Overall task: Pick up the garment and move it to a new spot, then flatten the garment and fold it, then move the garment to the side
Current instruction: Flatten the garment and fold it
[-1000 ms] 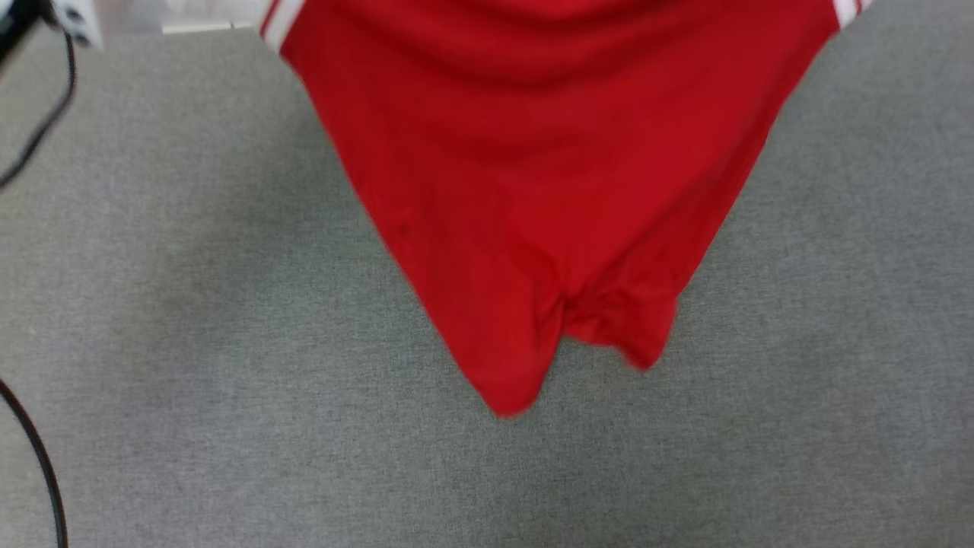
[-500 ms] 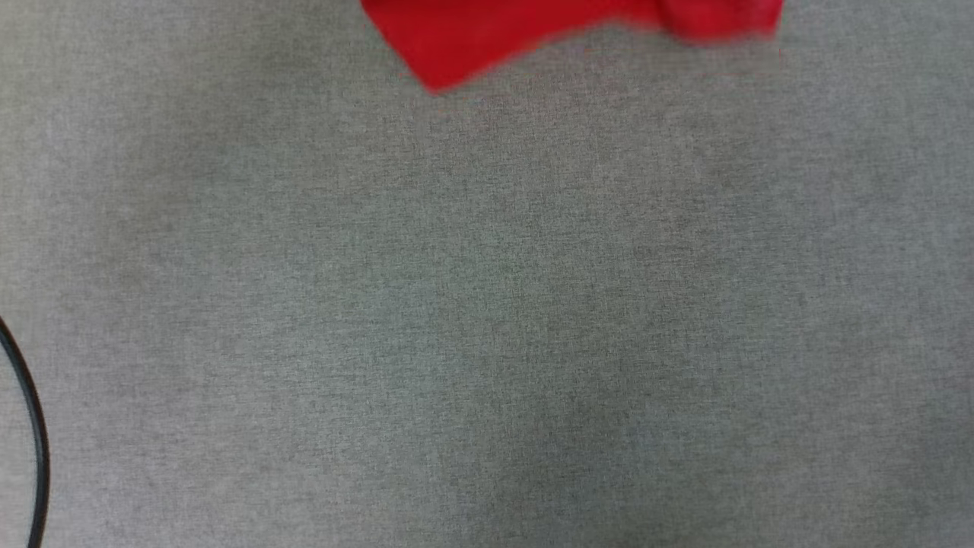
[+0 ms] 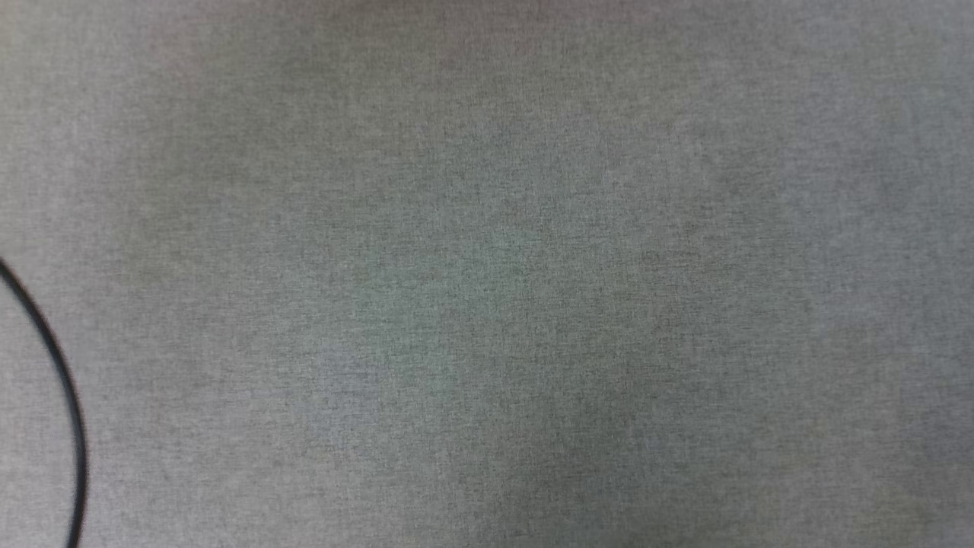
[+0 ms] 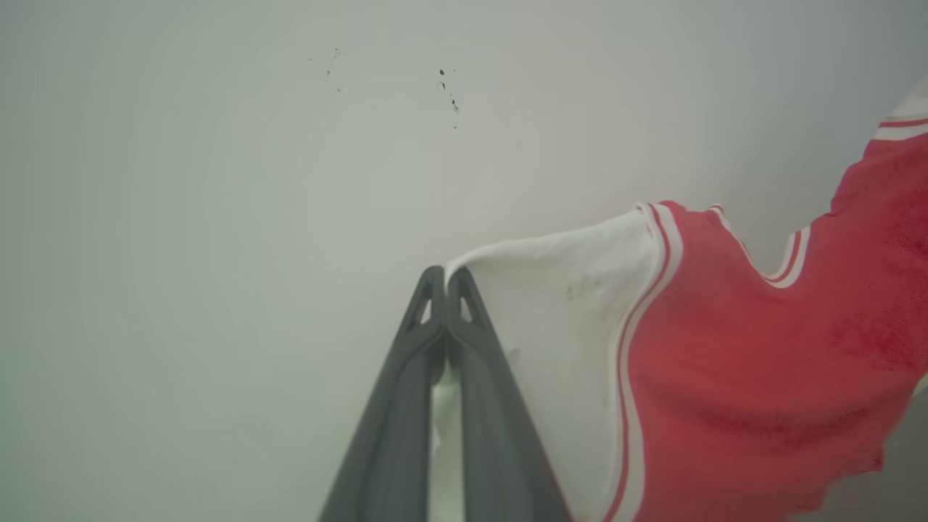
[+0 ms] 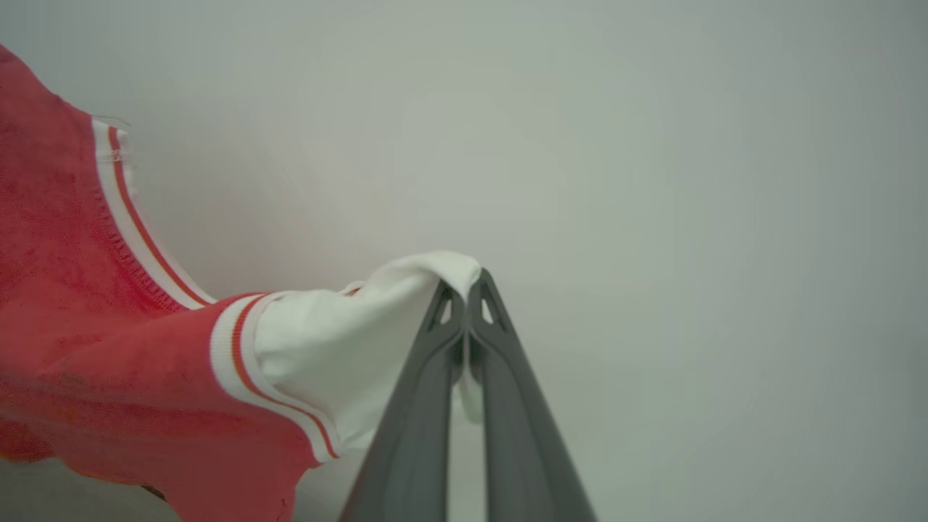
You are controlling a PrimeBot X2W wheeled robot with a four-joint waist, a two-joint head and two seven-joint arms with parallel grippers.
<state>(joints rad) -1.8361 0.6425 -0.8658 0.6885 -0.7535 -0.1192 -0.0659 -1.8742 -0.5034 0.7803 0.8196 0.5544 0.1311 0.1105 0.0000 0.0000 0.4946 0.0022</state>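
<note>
Garment [image 4: 725,377] was found hanging in the air between my two tools, spread by its sleeves. My left tool [image 4: 446,272] was fully closed, its two dark fingers pressed together on the edge of one white sleeve [image 4: 558,319]; white cloth showed in the slit between the fingers lower down. From there the cloth ran to the right of the left wrist view, past the red-and-white striped trim [image 4: 638,312] into the red body, which sagged toward the lower right. My right tool [image 5: 471,279] was likewise fully closed, pinching the tip of the other white sleeve [image 5: 341,348], with the red body falling away to the left of the right wrist view. Which side bore the print could not be determined. Behind the garment in both wrist views stood a plain pale background [image 4: 217,181], marked by a few small dark specks [image 4: 449,94] in the left wrist view. In the head view a grey woven surface [image 3: 487,274] lay below, with a black cable [image 3: 65,380] curving along its left edge.
</note>
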